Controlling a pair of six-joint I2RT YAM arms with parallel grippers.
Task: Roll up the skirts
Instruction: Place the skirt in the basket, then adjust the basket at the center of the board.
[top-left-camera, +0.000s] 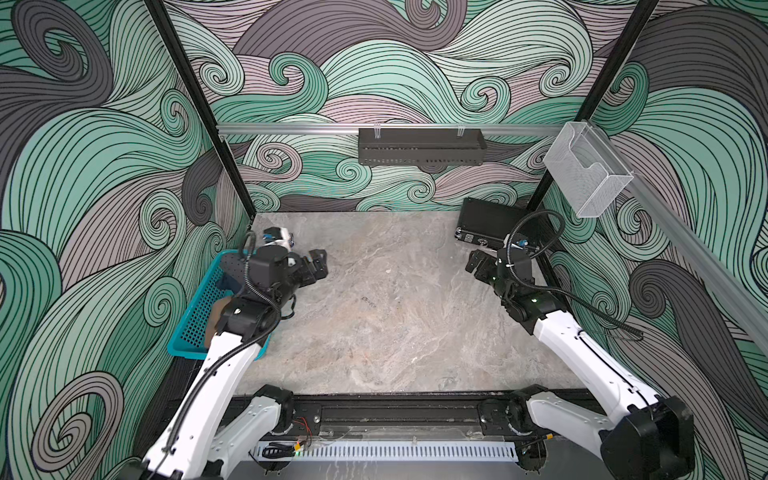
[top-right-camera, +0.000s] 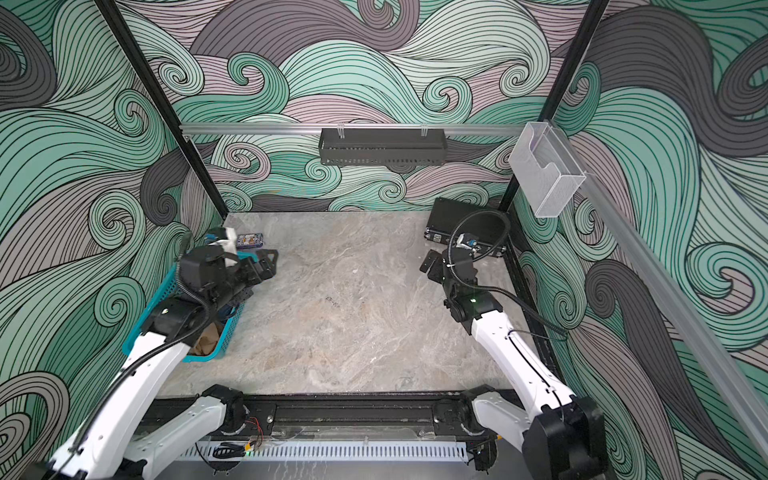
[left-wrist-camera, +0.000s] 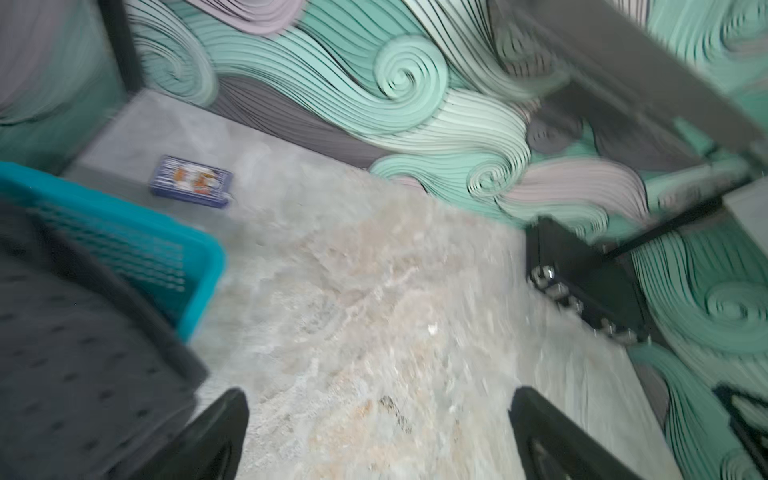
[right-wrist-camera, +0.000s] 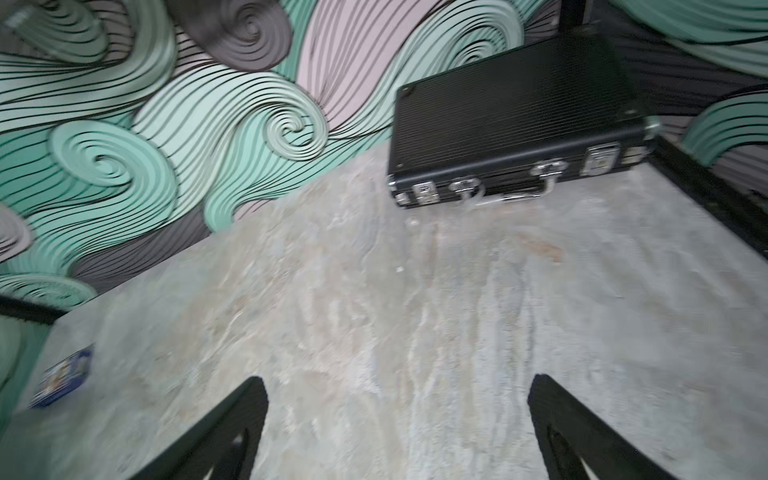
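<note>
Skirts stuffed in teal basket (top-left-camera: 185, 347) at left edge of worktop (top-left-camera: 395, 316). Dotted grey skirt (left-wrist-camera: 83, 332) at far end, tan skirt (top-right-camera: 210, 338) nearer. Cloth looks soft, light, floppy, so probably sags. Best bet: pinch hem or waistband. Left tool (left-wrist-camera: 380, 399) and right tool (right-wrist-camera: 399, 380) both spread wide, empty.

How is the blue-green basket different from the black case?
The basket is teal with holey walls; the case is black with ribbed sides. The basket is open on top with a tan skirt in it; the case is shut, with shiny metal latches. The basket sits at the table's left side; the case sits in the far right corner. Both are boxy and rest on the table.
</note>
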